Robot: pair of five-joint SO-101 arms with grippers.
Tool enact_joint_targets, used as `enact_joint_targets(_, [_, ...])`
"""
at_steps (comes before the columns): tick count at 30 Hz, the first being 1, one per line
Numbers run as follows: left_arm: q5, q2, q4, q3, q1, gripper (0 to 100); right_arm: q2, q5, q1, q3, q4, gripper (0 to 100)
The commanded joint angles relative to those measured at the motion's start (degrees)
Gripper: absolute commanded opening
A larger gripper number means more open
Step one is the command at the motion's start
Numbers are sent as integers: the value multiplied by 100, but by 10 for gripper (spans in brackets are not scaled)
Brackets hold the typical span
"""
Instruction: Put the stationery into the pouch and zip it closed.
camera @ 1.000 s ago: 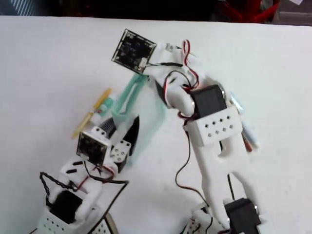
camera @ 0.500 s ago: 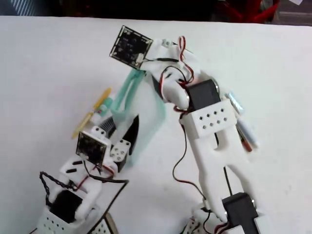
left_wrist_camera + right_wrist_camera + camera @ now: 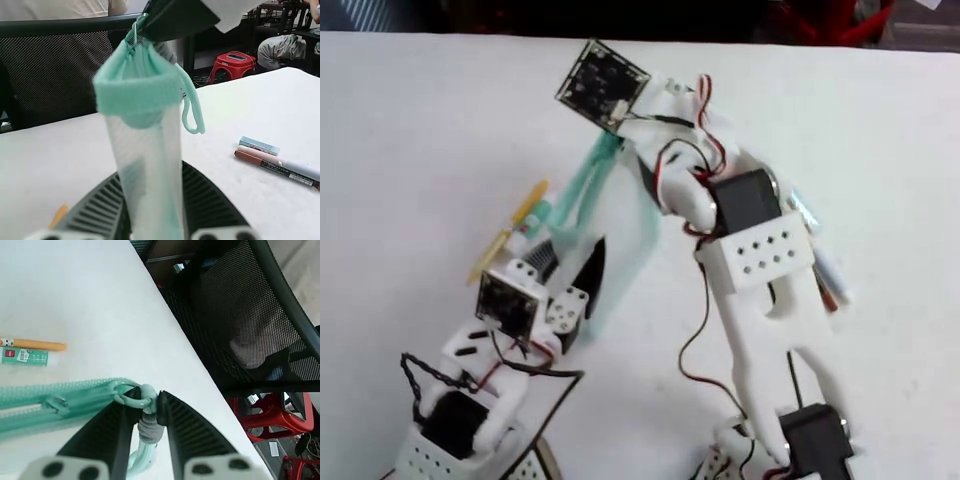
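Observation:
A mint-green translucent pouch (image 3: 605, 225) is stretched between both grippers above the table. My left gripper (image 3: 570, 262) is shut on its near end, the pouch (image 3: 147, 160) standing between the ribbed fingers (image 3: 95, 212). At the far end my right gripper (image 3: 625, 152) is shut on the zipper pull (image 3: 134, 394); it appears in the left wrist view as the dark right gripper (image 3: 167, 20) above the pouch's rim. A yellow pencil (image 3: 510, 232) and a small green glue stick lie left of the pouch. Markers (image 3: 825, 268) lie on the right, partly under the right arm.
In the left wrist view a red-brown marker (image 3: 260, 161), a white marker (image 3: 292, 170) and a small blue piece (image 3: 258, 145) lie together on the white table (image 3: 410, 130). A black mesh chair (image 3: 235, 325) stands past the table's far edge, with a red stool (image 3: 235, 62) behind.
The right wrist shifted slightly left, then back right and toward the far edge, taking the pouch's far end along. The left arm has stayed still.

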Motion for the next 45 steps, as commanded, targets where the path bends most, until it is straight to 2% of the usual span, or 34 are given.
enact_joint_targets(1, [-79,31,53,53,66,63,-374,-105,699,-202,66,22])
enact_joint_targets(21, [-88,31,79,53,66,61,48,-70,1393,-229,-31,18])
enact_joint_targets(26, [-475,31,79,53,101,60,-145,-70,1367,-229,-22,18])
enact_joint_targets(37, [-492,31,79,53,84,60,119,-97,1886,-211,-295,18])
enact_joint_targets(45, [-501,31,35,149,92,61,-215,-114,1692,-220,171,22])
